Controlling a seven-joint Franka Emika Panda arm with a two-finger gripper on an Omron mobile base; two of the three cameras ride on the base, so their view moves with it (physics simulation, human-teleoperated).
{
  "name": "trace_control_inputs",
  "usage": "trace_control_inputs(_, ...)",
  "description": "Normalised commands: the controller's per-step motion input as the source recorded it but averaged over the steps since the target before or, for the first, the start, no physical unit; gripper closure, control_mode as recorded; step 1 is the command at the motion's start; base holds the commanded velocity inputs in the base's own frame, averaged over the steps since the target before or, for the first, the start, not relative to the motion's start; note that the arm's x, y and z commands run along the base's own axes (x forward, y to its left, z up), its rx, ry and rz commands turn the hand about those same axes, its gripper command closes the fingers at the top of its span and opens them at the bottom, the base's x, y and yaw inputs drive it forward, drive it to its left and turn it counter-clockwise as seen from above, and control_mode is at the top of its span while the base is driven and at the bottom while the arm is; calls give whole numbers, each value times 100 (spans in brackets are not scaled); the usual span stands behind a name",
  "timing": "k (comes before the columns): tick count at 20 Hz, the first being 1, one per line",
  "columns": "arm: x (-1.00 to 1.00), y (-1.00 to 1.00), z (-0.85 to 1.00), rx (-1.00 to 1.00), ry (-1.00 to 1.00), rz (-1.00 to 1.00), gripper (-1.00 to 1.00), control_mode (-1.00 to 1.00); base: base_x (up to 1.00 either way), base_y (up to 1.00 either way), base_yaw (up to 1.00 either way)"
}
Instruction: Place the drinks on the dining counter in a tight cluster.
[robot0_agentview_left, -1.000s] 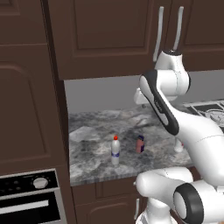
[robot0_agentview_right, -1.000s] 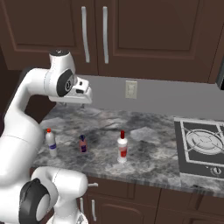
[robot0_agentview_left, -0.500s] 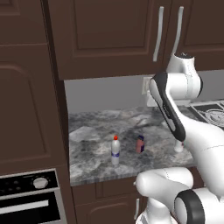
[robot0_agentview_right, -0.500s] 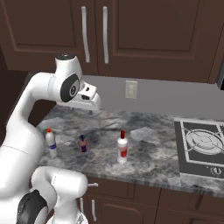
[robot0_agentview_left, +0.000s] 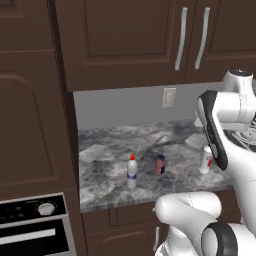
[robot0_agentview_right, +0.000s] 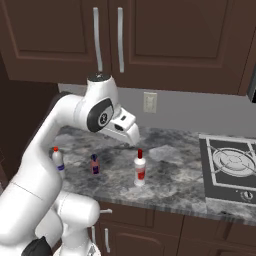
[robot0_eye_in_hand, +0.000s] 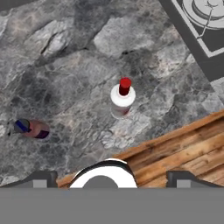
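You see three upright bottles: a clear, blue-labelled one (robot0_agentview_left: 131, 172), a short pinkish one (robot0_agentview_left: 160, 164), a wider white one (robot0_eye_in_hand: 122, 99) red-capped. Gripper (robot0_agentview_right: 134, 141) opening: open.

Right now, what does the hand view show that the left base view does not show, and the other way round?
The hand view gives the wooden floor beyond the counter's front edge. The left base view gives the clear bottle with the blue label, the oven at the lower left, and the wall socket. Shared by both: the white bottle with the red cap, the pinkish-red bottle, and the grey marbled counter under them.
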Motion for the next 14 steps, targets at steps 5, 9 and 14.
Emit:
trace_control_inputs(5, -6, -29, -19, 3, -20, -2, -100, -100, 0, 0, 0)
trace_control_inputs(9, 0, -26, -33, 8, -27, 7, -100, -100, 0, 0, 0)
trace_control_inputs(14, 0, -44, -21, 8, -24, 19, -100, -100, 0, 0, 0)
